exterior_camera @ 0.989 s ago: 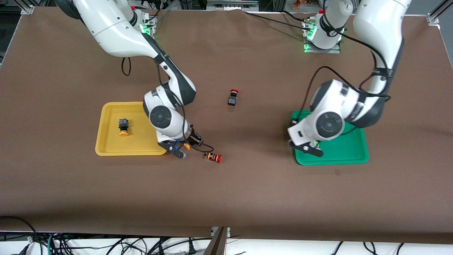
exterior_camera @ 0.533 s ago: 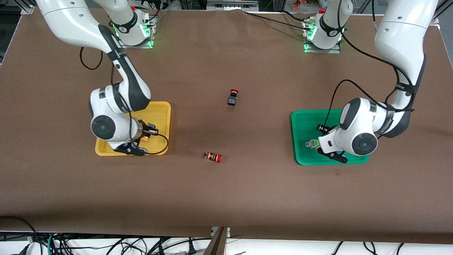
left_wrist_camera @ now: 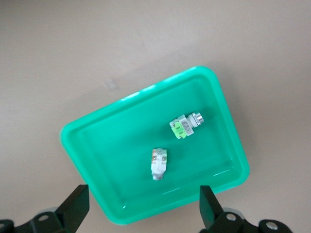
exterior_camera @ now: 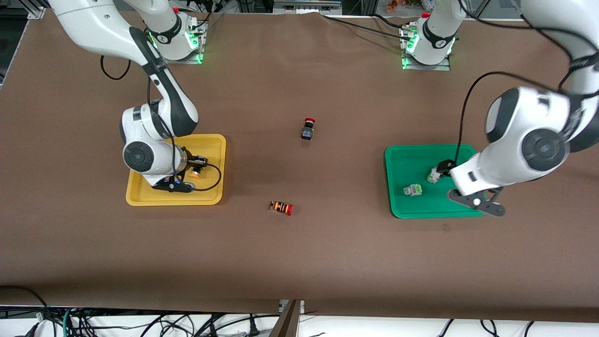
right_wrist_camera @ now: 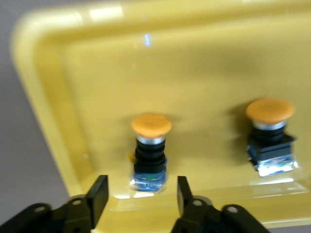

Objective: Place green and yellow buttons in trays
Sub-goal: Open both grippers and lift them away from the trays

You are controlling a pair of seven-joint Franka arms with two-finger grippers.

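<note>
You see the right gripper (right_wrist_camera: 138,196) low in the yellow tray (exterior_camera: 140,199), fingers spread, two yellow-capped buttons (right_wrist_camera: 149,150) lying there, left gripper (left_wrist_camera: 141,206) spread above the green tray (left_wrist_camera: 77,141), two green buttons (left_wrist_camera: 185,125) inside.

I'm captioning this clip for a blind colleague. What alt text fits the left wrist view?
Looking down on a green tray on a brown table, two pale green-white buttons lie apart inside it. The open left gripper hangs above the tray's edge, holding nothing.

Black red-capped switch (exterior_camera: 307,129) and orange-striped switch (exterior_camera: 281,207) lie on table (exterior_camera: 299,252).
</note>
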